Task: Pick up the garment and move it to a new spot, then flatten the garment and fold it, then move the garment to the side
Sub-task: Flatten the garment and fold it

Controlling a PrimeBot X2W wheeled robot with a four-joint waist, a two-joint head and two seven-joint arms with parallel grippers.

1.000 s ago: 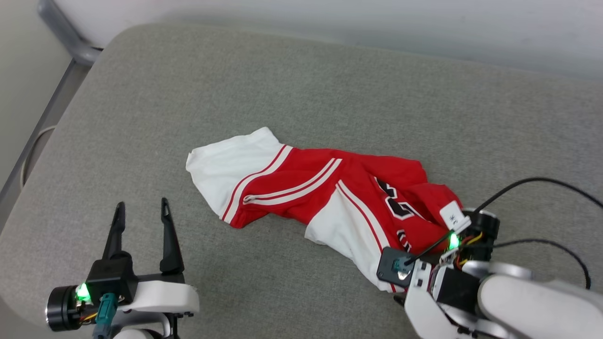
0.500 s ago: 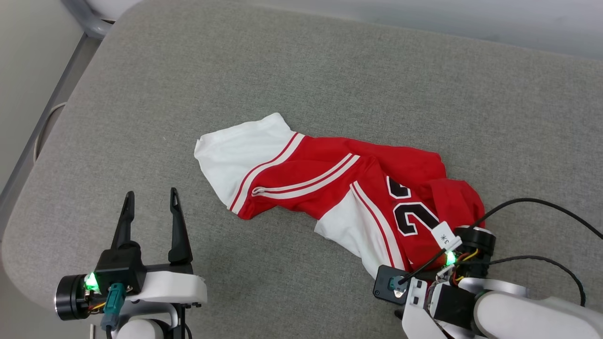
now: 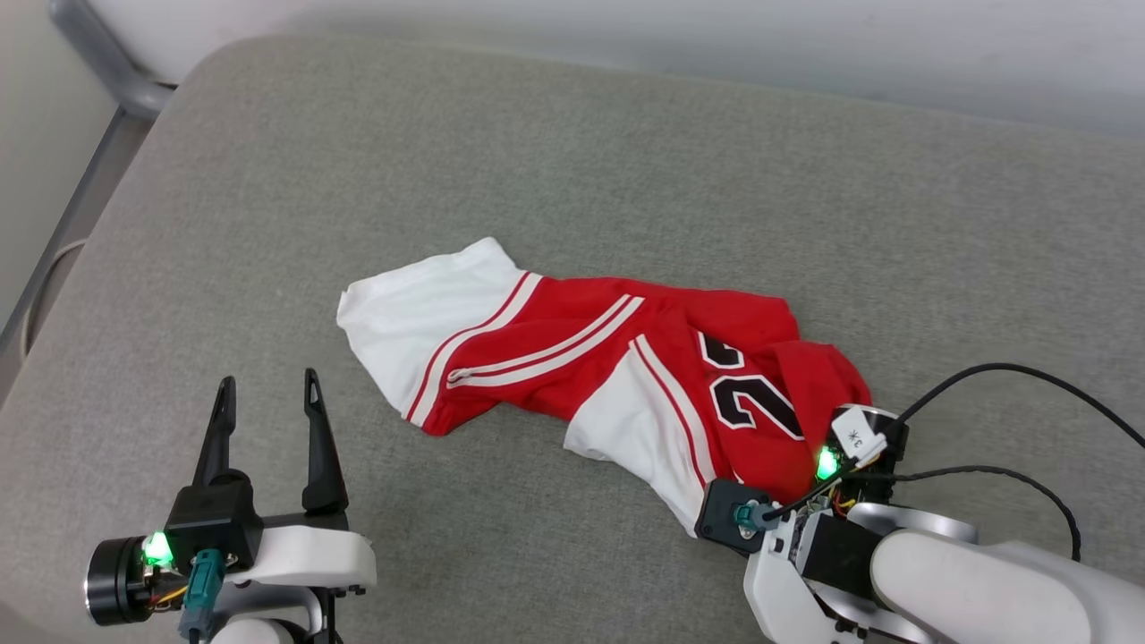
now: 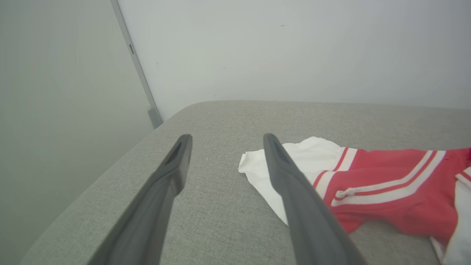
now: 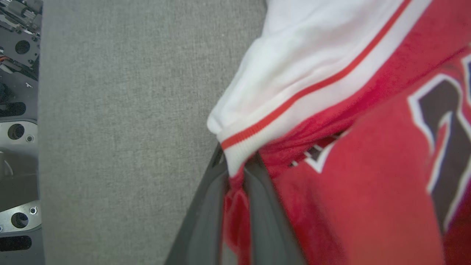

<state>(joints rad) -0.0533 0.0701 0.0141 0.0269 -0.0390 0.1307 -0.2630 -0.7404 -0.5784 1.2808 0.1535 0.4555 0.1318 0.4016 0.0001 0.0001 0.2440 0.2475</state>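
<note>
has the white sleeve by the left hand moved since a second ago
No: against the metal rail beside the cushion, the sleeve keeps its spacing; only the camera shifted.

Right hand (image 5: 237,162) fingertips buried in garment (image 5: 349,184) fold; lettering (image 3: 751,402) partly hidden in creases.
</note>
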